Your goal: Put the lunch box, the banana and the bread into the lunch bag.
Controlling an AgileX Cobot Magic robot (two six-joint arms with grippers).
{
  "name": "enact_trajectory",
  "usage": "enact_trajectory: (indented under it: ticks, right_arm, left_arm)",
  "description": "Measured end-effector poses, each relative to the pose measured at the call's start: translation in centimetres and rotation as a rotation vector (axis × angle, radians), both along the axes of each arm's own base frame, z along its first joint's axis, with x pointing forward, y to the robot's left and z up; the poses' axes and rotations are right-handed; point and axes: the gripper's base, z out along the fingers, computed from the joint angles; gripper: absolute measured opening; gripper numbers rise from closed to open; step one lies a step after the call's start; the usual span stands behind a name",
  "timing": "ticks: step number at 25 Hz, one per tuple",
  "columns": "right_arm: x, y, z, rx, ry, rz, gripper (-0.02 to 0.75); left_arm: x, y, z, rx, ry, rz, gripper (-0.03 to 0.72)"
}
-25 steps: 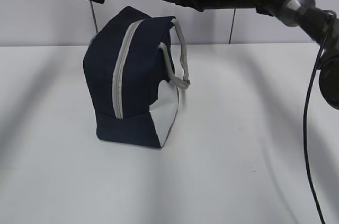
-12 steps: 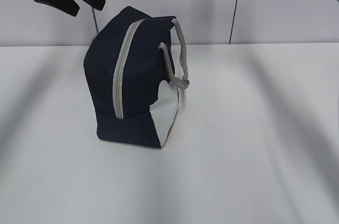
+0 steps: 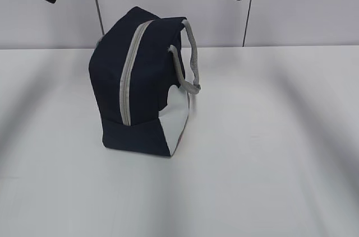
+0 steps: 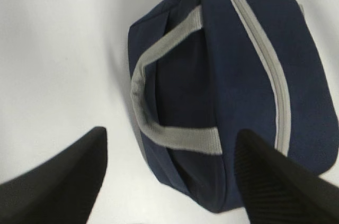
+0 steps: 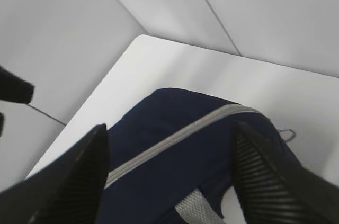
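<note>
Although both arms hung high above the counter (image 3: 269, 153), the lunch bag (image 3: 140, 86) stood alone near the middle of it, resting on a narrow face with its grey zipper (image 3: 130, 69) running up the front and over the top, closed as far as could be seen. The left claw (image 4: 169, 176) was spread with nothing between its fingers, looking down on the bag's strap handle (image 4: 159, 97); the right claw (image 5: 169, 176) was likewise released and empty, above the zipper end. The main risk from here was the bag's footing: perched on that narrow base, it would probably topple or slide if a claw nudged its upper part or pulled the zipper from one side without the other arm steadying it. A loose handle could also snag a finger on the way down. Neither the lunch box, the banana nor the bread showed in any view, so it could not be told whether they sat inside the bag or somewhere off frame. What looked like the zipper's ring pull stuck out beyond the zipper's end, but the bag's far side was hidden. In the exterior view both claws were cut off by the top edge, leaving only dark parts of them.
</note>
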Motion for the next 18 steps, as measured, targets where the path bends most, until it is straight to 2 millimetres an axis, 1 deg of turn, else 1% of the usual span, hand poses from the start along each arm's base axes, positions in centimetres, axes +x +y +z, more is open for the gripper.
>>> enact_trajectory:
  ticks: [2, 4, 6, 8, 9, 11, 14, 18]
  right_arm:
    - [-1.0, -0.6, -0.1, -0.016, 0.006, -0.069, 0.523]
    - [-1.9, -1.1, 0.1, -0.031, 0.003, -0.139, 0.523]
    - [-3.1, -1.5, 0.2, -0.044, 0.003, -0.195, 0.524]
    - [-4.4, -1.5, 0.3, -0.062, -0.003, -0.233, 0.523]
    - [-5.1, -1.5, 0.2, -0.068, 0.000, -0.245, 0.523]
    - [-6.5, -1.0, 0.1, -0.082, -0.001, -0.261, 0.523]
    - [-8.9, 0.0, -0.1, -0.108, -0.005, -0.283, 0.523]
    - [-12.2, 1.6, 0.1, -0.144, -0.046, -0.305, 0.523]
  left_arm:
    - [-1.4, 0.2, 0.0, 0.004, 0.020, 0.000, 0.500]
    - [-3.0, 0.4, -0.7, 0.010, 0.060, 0.001, 0.494]
    - [-5.0, 0.7, -0.9, 0.013, 0.086, 0.003, 0.484]
    - [-7.1, 0.9, -1.6, 0.013, 0.124, 0.004, 0.472]
    - [-8.2, 1.0, -1.6, 0.008, 0.128, 0.004, 0.465]
    - [-10.5, 1.3, -2.1, 0.004, 0.155, 0.006, 0.459]
    - [-14.2, 1.8, -2.3, 0.002, 0.156, 0.009, 0.455]
    - [-19.0, 2.7, -2.3, 0.020, 0.087, 0.024, 0.449]
